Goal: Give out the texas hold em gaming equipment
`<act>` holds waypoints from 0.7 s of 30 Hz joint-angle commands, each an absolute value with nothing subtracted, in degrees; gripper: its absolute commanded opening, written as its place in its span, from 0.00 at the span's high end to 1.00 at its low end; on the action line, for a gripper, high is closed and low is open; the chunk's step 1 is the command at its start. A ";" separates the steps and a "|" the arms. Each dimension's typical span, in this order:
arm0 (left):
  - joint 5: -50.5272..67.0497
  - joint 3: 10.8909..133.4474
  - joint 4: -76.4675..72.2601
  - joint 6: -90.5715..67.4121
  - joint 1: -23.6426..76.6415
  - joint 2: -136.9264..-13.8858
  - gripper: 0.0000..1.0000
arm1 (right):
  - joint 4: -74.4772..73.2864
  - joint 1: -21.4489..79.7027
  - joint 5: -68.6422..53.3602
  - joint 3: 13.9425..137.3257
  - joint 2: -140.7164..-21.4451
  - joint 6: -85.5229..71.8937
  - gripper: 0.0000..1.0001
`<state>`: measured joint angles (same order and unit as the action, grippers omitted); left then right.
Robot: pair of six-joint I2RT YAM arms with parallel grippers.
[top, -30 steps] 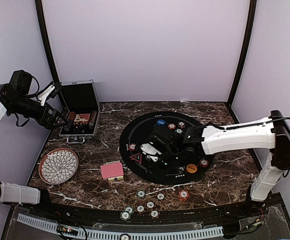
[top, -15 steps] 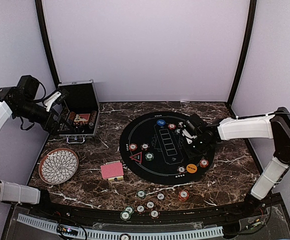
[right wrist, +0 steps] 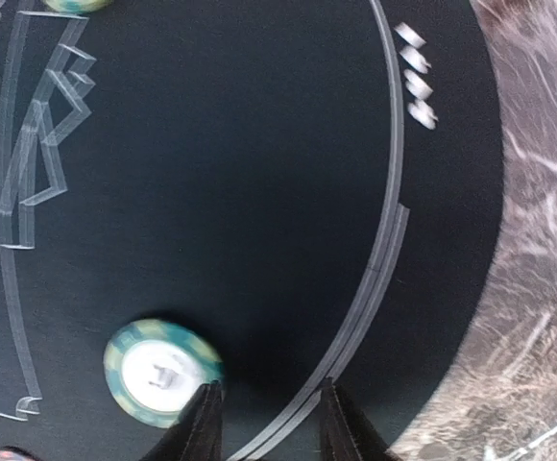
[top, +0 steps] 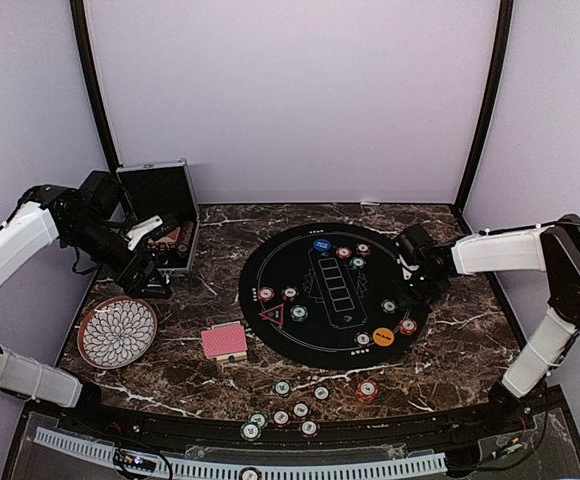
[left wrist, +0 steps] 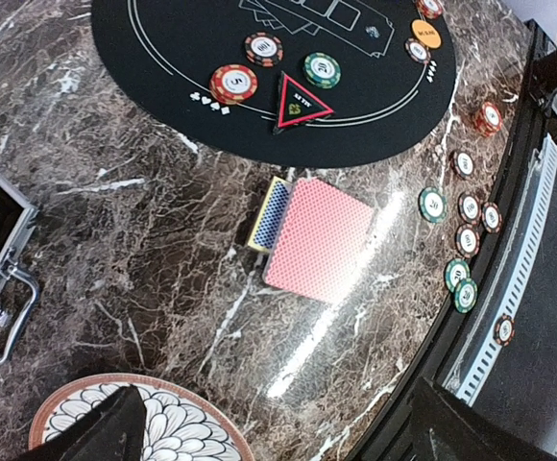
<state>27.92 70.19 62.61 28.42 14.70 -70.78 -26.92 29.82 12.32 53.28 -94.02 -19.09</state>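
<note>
Green striped poker chip (right wrist: 161, 370) lies placed on the black round mat (right wrist: 211, 144) — right gripper (right wrist: 269, 392) beside it, parted, empty. Left gripper (left wrist: 278, 408), wide open, faces the red-backed cards (left wrist: 319, 240).

red-backed cards (left wrist: 319, 240) lie near black mat (left wrist: 163, 43)

Bright, table (left wrist: 331, 317) glare, right-wrist view blurred

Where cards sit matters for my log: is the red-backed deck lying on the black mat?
No, the red-backed deck lies on the marble table outside the black mat.
</note>
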 commanded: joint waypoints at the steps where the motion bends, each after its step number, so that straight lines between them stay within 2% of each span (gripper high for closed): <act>1: 26.76 67.36 60.40 29.52 18.24 -71.83 0.01 | -26.53 28.19 14.42 50.95 -92.20 -21.68 0.73; 7: 25.22 64.62 57.86 30.08 22.78 -73.56 0.01 | -26.61 27.54 15.12 50.57 -92.66 -23.41 0.71; 13: 25.12 63.29 55.18 29.61 25.76 -76.06 0.01 | -28.13 27.48 14.86 55.49 -90.20 -22.66 0.61; 21: 24.55 61.77 52.35 28.67 30.08 -78.68 0.01 | -28.54 29.62 8.72 63.45 -96.67 -19.85 0.50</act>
<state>24.51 62.78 53.98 29.10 29.15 -78.37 -28.60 28.08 11.94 60.20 -93.25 -21.37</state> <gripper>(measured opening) 0.988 0.494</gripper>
